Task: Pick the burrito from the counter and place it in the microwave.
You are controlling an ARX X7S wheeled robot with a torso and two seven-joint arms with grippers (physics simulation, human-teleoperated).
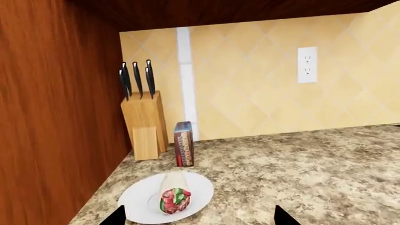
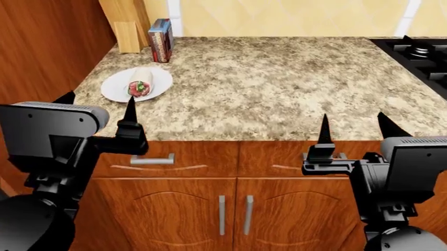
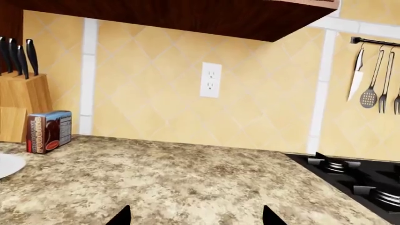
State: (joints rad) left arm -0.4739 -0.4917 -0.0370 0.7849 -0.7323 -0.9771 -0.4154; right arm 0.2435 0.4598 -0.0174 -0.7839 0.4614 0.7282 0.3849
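**Q:** where's everything sitting for you right now?

**Me:** Closest to me, both arms hang in front of the cabinet doors (image 2: 237, 209), short of the counter (image 2: 279, 89). Left gripper (image 2: 98, 107) has its jaws spread wide, nothing in them. Right gripper (image 2: 356, 128) is the same, prongs apart and empty.

**Q:** and the burrito?

**Me:** The burrito (image 2: 140, 86) is lying on a white plate (image 2: 115, 89) at the counter's left end, close to the wood side wall (image 2: 42, 47), cut end with the red and green filling facing me. Just past the plate stands a small box (image 2: 161, 40), with a knife block (image 1: 144, 124) beside it against the tiled wall (image 3: 156, 93). Stove (image 2: 419, 55) sits far right.
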